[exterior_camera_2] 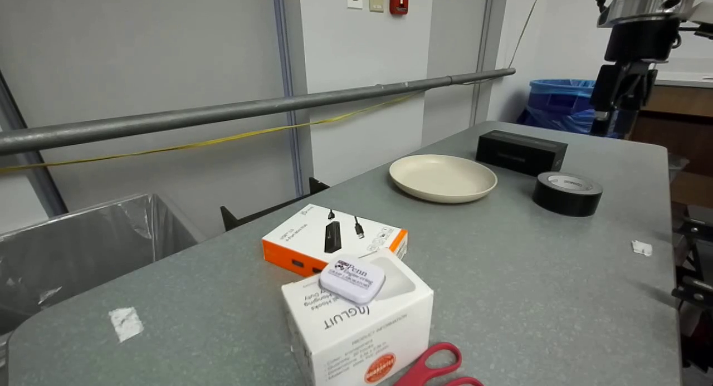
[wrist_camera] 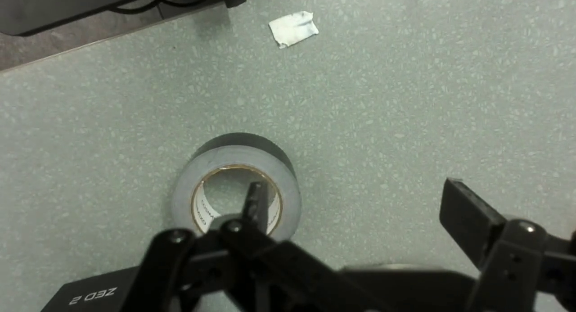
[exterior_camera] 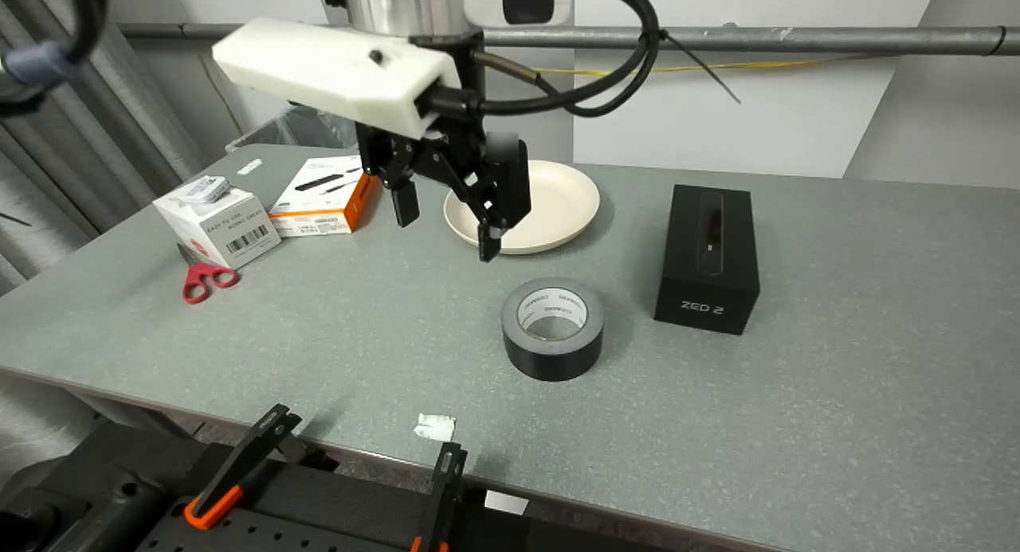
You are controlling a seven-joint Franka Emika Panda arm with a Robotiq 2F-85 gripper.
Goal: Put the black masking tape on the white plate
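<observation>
The black masking tape [exterior_camera: 553,362] lies flat on the grey table, apart from the plate. It shows also in an exterior view [exterior_camera_2: 567,201] and in the wrist view [wrist_camera: 238,154]. The white plate [exterior_camera: 562,205] lies behind the tape, its left part covered by the gripper; it shows whole in an exterior view [exterior_camera_2: 443,177]. Only a sliver of the plate's rim [wrist_camera: 400,266] shows in the wrist view. My gripper [exterior_camera: 448,227] is open and empty, raised above the table; its fingers show in the wrist view [wrist_camera: 355,188], one overlapping the tape's hole from above without visible contact.
A black box [exterior_camera: 708,257] stands right of the tape. A white box [exterior_camera: 219,221] with a small tin on top, an orange-and-white box [exterior_camera: 323,197] and red scissors [exterior_camera: 209,281] are at the far left. A paper scrap [exterior_camera: 436,426] and black clamps [exterior_camera: 247,464] are by the front edge.
</observation>
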